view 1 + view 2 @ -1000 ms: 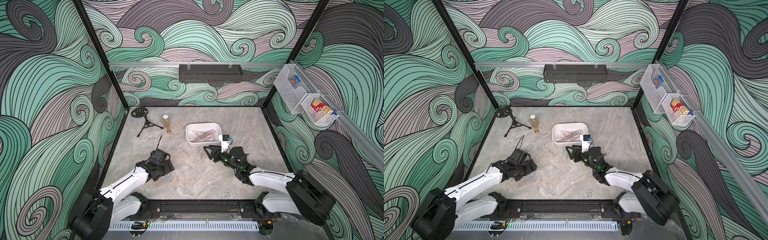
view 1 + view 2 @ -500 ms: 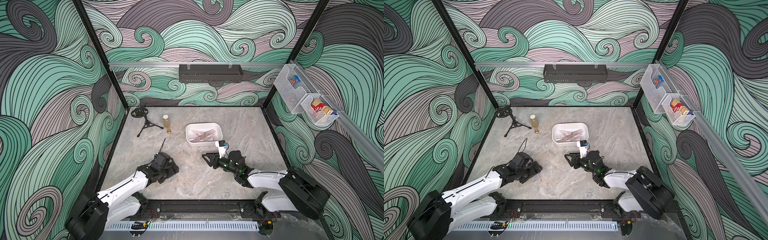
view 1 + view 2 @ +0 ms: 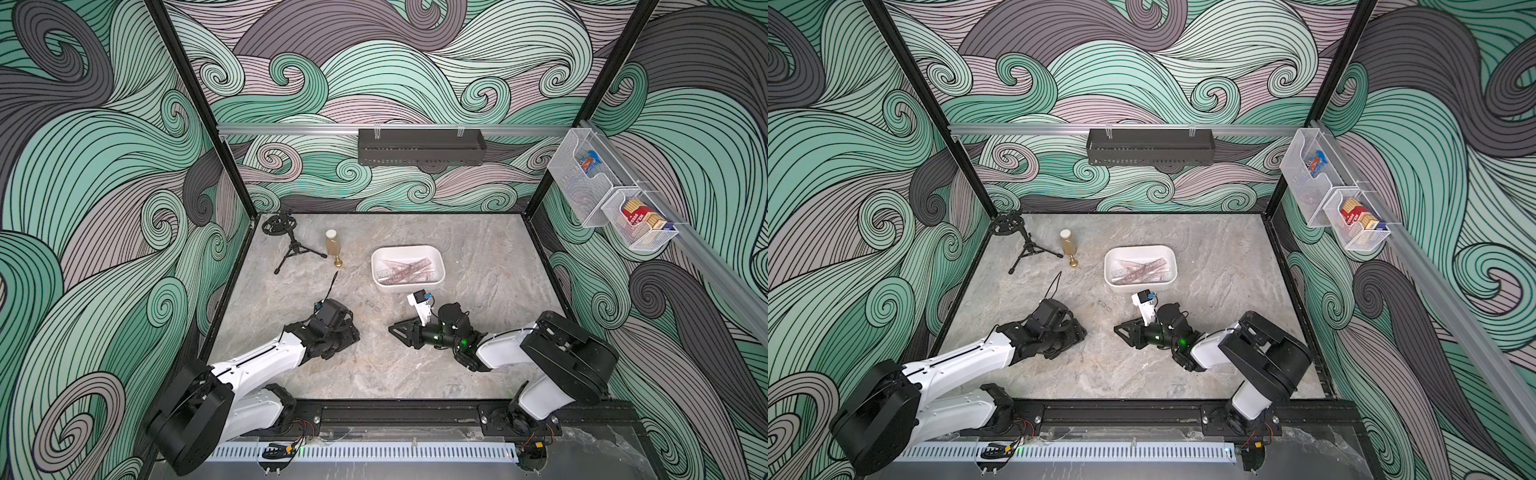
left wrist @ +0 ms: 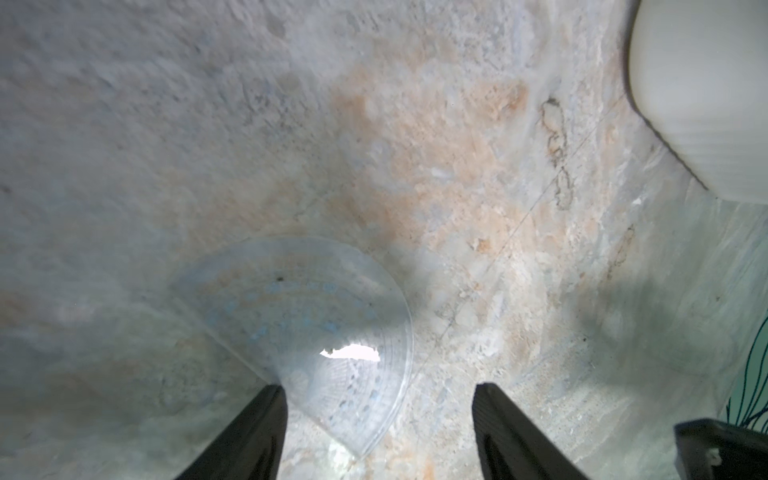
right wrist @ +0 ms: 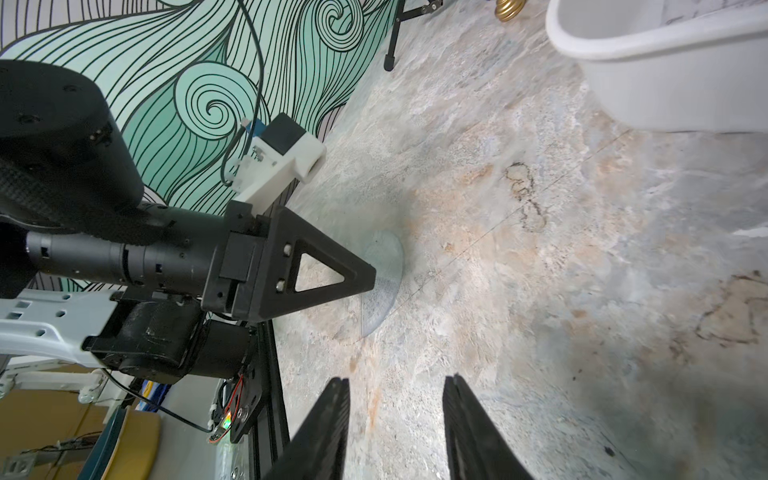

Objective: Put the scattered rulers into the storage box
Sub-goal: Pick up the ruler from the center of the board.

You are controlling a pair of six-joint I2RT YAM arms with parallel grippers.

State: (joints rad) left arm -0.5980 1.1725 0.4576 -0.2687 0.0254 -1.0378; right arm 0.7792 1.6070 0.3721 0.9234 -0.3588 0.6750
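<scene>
A clear half-round protractor ruler (image 4: 307, 316) lies flat on the marble table. My left gripper (image 4: 378, 388) is open and low over it, with one finger at its straight edge and its curved edge between the jaws. In the right wrist view the same ruler (image 5: 384, 282) lies just past the left gripper's fingers (image 5: 332, 274). My right gripper (image 5: 397, 379) is open with only bare table between its fingers, facing the left gripper (image 3: 351, 336). The white storage box (image 3: 409, 249) stands behind them with several pinkish rulers (image 3: 405, 270) inside.
A small black tripod (image 3: 291, 245), a capped bottle (image 3: 331, 243) and a little gold piece (image 3: 338, 262) stand at the back left. A long black tray (image 3: 422, 147) hangs on the back wall. White mesh baskets (image 3: 602, 191) hang on the right wall.
The left gripper has moved right toward the table's middle. The right gripper has drawn back from the box toward the front. Both pairs of jaws have narrowed.
</scene>
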